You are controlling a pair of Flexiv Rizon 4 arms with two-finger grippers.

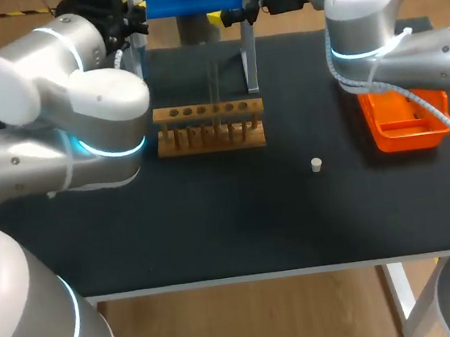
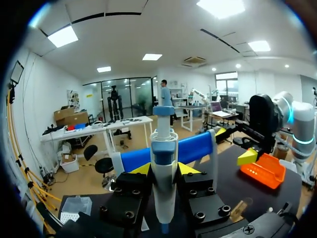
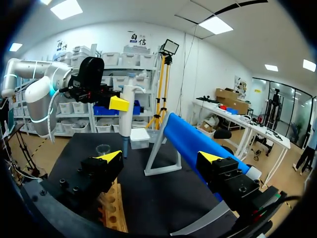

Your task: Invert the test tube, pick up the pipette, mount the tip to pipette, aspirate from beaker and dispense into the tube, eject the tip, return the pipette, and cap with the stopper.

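A: Where's the pipette?
B: We have the white pipette with the blue collar (image 2: 163,148) upright in our left gripper (image 2: 164,169), over the table's far left. The yellow tips press its body from both sides, so that tool is clamped on it.

A: What's around it?
B: In the right wrist view its lower end hangs just beside a small clear glass beaker (image 3: 103,148) on the black table top (image 1: 215,226). A small pale box (image 3: 140,138) sits just past the pipette. We cannot tell if a tip is mounted.

A: Right side?
B: Our right gripper (image 3: 161,157) is at the far edge with its fingers spread wide. The blue cylindrical bar (image 3: 188,136) on its white frame stand (image 3: 163,171) lies just ahead and runs past one finger.

A: Tube and stopper?
B: The wooden test tube rack (image 1: 210,129) sits mid-table, on the near side of the stand. We see what looks like a clear glass test tube (image 1: 215,88) upright in it, near the middle. It's faint and hard to make out. The small off-white stopper (image 1: 316,164) lies alone on the table, between the rack and the orange plastic tray (image 1: 404,132) and touching neither. The tray sits under our right arm.
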